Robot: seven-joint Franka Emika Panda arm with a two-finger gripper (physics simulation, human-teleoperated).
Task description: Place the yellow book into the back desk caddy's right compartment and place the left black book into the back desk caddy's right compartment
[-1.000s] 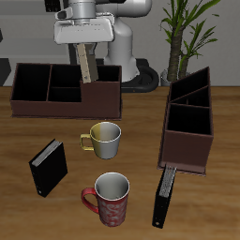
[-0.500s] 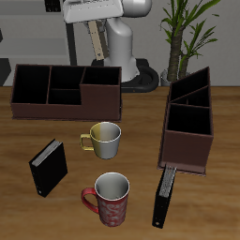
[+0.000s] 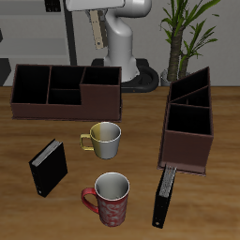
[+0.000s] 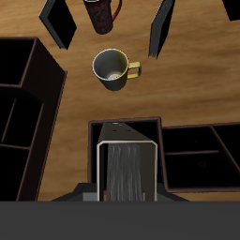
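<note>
Exterior view: the gripper, partly cut off, hangs high above the dark-brown wooden back desk caddy, clamping the slim tan yellow book. The left black book stands left of the mugs.

Wrist view: the book's pale page edges show between the fingers above the boxy right compartment.
</note>
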